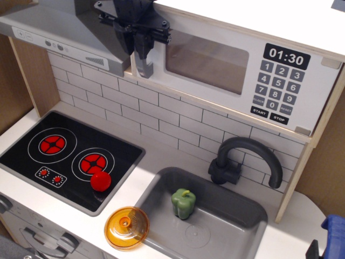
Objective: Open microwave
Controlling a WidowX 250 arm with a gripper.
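Note:
The white microwave [245, 32] with wooden sides sits at the upper right, door closed. It has a tinted window [207, 60], a black clock display [286, 55] and a dark keypad [276, 86]. Its grey vertical bar handle [143, 68] stands at the door's left edge; only the lower end shows. My black gripper [136, 44] comes down from the top edge, and its fingers are closed around the upper part of the handle.
A grey slanted range hood [59, 32] is just left of the gripper. Below are a black stove [70, 154] with a red ball [101, 181], an orange lid [127, 227], a grey sink [226, 229] holding a green pepper [183, 203], and a dark faucet [245, 156].

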